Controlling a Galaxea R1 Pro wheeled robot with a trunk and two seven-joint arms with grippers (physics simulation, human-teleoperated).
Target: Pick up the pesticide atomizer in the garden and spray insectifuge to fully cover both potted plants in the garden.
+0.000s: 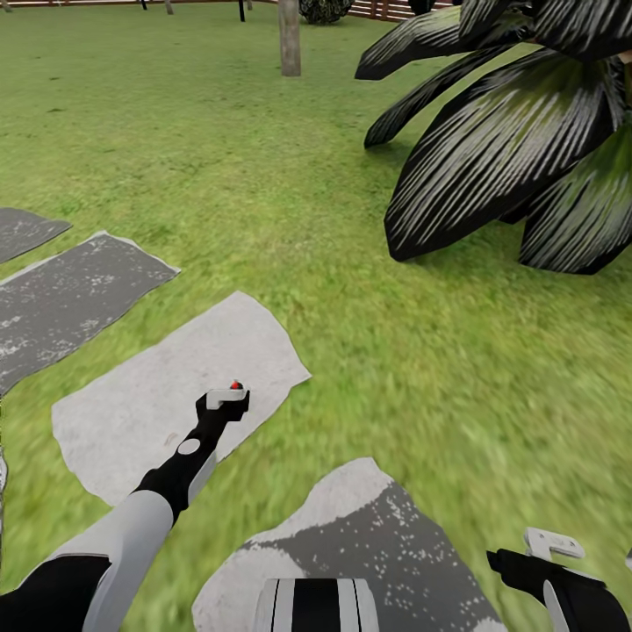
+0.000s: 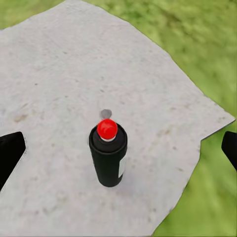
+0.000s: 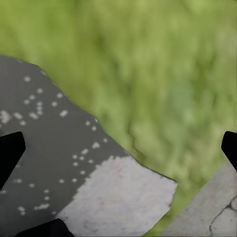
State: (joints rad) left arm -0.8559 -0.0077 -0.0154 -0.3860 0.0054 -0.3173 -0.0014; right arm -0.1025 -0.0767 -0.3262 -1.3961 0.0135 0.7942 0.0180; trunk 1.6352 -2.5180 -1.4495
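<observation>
The left pincer [image 2: 118,148] hangs spread wide above the pesticide atomizer [image 2: 108,157], its 2 dark fingertips [image 2: 11,153] at opposite edges of the left wrist view, well clear of the bottle and gripping nothing. The atomizer stands upright on a pale stepping stone [image 2: 59,79], red cap up; the head view shows just that red cap [image 1: 235,384] peeking past the left pincer [image 1: 230,399]. The right pincer [image 3: 118,148] is likewise spread and empty, over a darker speckled stone [image 3: 44,148] and lawn [image 3: 163,64]. The head view adds a striped-leaf agave [image 1: 518,140] well beyond, on the right.
</observation>
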